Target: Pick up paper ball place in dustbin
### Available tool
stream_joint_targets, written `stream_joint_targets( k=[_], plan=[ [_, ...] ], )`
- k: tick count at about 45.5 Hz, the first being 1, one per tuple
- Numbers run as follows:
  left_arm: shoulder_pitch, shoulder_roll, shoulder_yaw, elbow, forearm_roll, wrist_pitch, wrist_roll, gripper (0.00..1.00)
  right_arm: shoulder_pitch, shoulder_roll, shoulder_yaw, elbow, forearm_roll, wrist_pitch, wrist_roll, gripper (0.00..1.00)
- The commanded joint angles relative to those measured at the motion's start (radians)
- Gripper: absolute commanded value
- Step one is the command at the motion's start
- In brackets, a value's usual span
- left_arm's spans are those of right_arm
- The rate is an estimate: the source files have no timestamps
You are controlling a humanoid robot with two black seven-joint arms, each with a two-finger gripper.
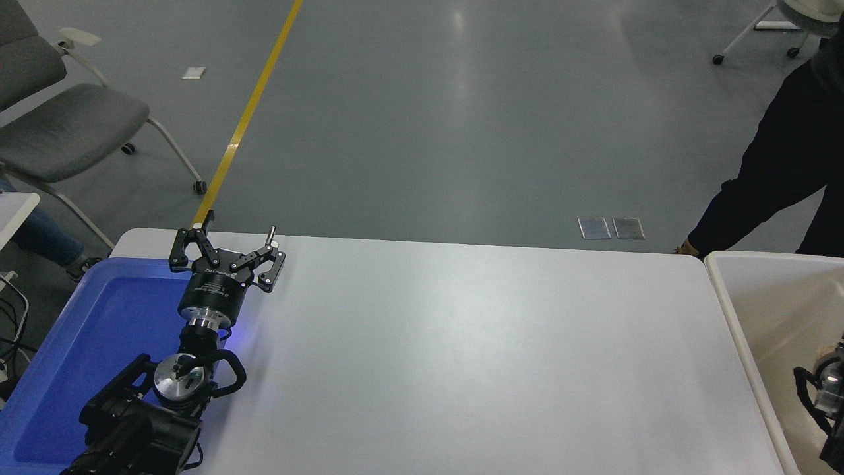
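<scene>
The dustbin (730,310), an off-white tub with a thick white rim and a beige inside, stands at the table's right end. Only the wrist of my right arm (825,390) shows, at the picture's right edge over the dustbin's inside. Its gripper is cut off by that edge. The paper ball is out of view. My left gripper (227,239) is parked at the far left of the table, open, with nothing between its fingers.
A blue plastic tray (99,330) lies under the left arm at the table's left end. A person in dark clothes (784,165) stands past the table's far right corner. A grey chair (66,125) stands on the floor at the upper left.
</scene>
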State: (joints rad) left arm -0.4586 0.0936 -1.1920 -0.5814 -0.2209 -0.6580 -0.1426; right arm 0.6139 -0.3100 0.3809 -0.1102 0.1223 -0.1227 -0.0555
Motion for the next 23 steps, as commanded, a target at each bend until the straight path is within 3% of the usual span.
stream_joint_targets(
  k=[1,14,23],
  plan=[
    [0.0,0.0,0.0,0.0,0.0,0.0,0.0,0.99,0.009,-0.009,-0.007,0.0,0.0,0.001,0.0,1.0],
    [0.0,0.0,0.0,0.0,0.0,-0.002,0.0,0.99,0.107,-0.027,-0.008,0.029,0.0,0.001,0.002,1.0],
    [0.0,0.0,0.0,0.0,0.0,0.0,0.0,0.99,0.152,-0.106,-0.008,0.269,0.0,0.006,0.005,1.0]
  ],
)
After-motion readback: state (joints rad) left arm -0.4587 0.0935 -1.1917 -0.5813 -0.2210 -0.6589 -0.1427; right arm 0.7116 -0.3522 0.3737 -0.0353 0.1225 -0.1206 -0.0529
